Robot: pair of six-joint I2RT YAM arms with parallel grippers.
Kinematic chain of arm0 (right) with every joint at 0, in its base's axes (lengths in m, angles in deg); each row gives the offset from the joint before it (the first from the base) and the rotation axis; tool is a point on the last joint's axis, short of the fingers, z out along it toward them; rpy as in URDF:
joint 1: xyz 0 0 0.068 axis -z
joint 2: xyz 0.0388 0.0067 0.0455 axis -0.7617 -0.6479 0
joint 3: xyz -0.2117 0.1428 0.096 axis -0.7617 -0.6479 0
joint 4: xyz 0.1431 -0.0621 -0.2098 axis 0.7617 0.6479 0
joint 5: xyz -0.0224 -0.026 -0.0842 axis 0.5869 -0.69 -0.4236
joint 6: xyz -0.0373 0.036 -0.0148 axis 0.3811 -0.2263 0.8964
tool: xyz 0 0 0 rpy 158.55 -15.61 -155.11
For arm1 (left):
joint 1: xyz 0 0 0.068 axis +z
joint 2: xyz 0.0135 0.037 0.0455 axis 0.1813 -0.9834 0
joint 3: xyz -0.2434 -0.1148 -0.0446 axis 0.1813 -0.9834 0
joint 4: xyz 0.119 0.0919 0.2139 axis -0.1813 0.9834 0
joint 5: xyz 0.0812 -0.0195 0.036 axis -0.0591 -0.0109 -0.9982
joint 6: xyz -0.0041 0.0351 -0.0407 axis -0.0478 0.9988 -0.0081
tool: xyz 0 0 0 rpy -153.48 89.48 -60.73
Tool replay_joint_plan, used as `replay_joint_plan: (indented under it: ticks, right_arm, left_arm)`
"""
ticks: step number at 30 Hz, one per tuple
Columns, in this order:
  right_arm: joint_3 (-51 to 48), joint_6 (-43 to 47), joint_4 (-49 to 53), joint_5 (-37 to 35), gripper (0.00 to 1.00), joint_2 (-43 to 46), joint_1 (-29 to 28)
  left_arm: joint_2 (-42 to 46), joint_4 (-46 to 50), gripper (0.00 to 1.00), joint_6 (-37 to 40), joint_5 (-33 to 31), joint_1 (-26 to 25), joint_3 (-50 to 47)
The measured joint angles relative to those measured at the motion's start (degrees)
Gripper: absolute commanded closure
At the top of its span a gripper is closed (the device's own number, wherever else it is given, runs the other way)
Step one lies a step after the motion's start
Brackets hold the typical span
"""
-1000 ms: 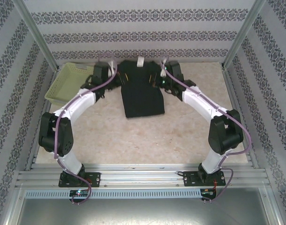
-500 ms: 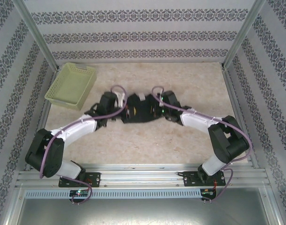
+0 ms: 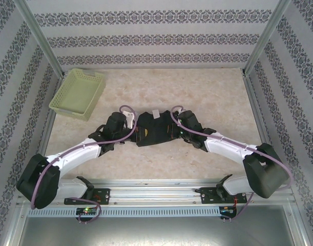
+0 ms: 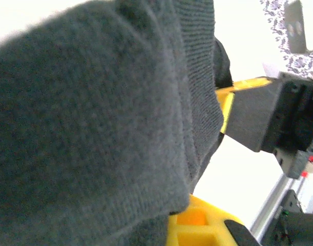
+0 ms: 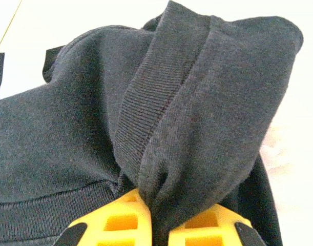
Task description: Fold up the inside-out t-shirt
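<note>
Right wrist view: the right gripper (image 5: 152,221) is seen clenched on a gathered fold of the inside-out t-shirt (image 5: 207,102). Black cloth is pinched in the narrow slot between its two yellow fingers (image 5: 118,223), and a ribbed hem band (image 5: 146,107) is draped up and over the bunch above them

Left wrist view: the left gripper (image 4: 194,228) is recorded as closed on the same garment. Part of one yellow finger is exposed beneath a thick roll of dark knit; the pinch point itself is covered by the cloth

Top external view: each gripper is placed at one side of the t-shirt, left gripper at its left edge, right gripper at its right edge. The garment is held crumpled into a compact dark mass between them, over the middle of the table (image 3: 217,92), rather toward the near side. A small white tag (image 3: 154,114) is noted at the far edge of the bundle. Both arms are stretched low and forward from their bases, converging on the shirt

A pale yellow-green lattice basket (image 3: 77,95) is noted at the far left corner, tilted against the side wall and well apart from the shirt
</note>
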Motion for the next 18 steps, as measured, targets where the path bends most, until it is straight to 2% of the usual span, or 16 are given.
replay_joint_plan:
  ticks: [6,9,10,13,16,18]
  right_arm:
    - [5.3,0.3,0.5,-1.0,1.00,-5.6,0.0]
    - [7.3,0.7,0.7,-1.6,1.00,-8.8,-0.1]
    - [7.8,0.9,0.8,-1.7,0.97,-9.8,-0.1]
    - [8.9,1.2,1.0,-2.0,0.78,-13.3,0.0]
    - [9.9,1.7,2.3,-1.9,0.58,-15.5,0.7]
    - [10.3,1.6,3.4,-1.9,0.46,-15.3,2.1]
  left_arm:
    - [-7.4,-1.3,1.00,-0.1,-0.7,5.9,0.9]
    - [-11.6,-2.5,0.95,-0.8,-0.4,7.4,1.5]
    - [-13.0,-2.9,0.93,-1.0,-0.3,7.7,1.7]
    - [-17.3,-3.8,0.85,-2.0,0.3,8.1,2.3]
    - [-19.5,-3.5,0.68,-3.4,0.3,8.7,2.7]
    - [-19.1,-1.7,0.59,-3.7,-1.2,9.2,3.1]
